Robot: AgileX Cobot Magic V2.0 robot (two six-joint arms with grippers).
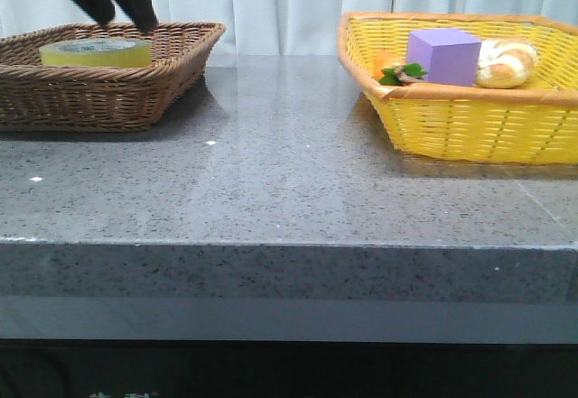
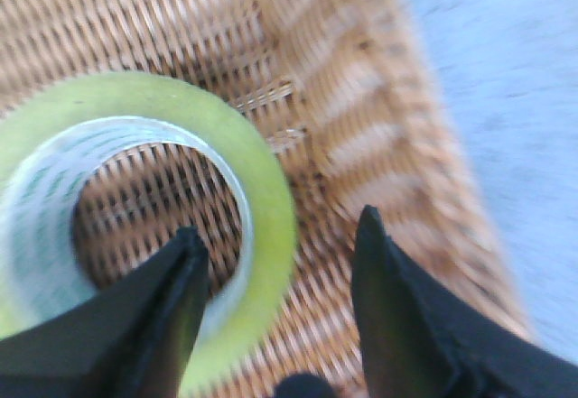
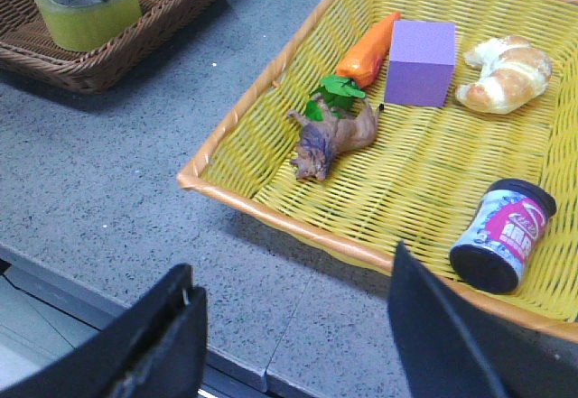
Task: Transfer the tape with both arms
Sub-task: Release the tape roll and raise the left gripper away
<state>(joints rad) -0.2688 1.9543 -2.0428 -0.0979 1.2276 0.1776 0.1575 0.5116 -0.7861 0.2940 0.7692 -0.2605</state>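
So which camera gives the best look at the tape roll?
The right wrist view: the whole tape sits sharp in the brown basket. The left wrist view shows it close but blurred and cropped; the front view shows only its side.

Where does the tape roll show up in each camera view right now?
Front view: tape far left, inside the brown basket, under the left tool.
Left wrist view: tape fills the left side.
Right wrist view: tape top-left corner.
Shared landmark: the brown basket.
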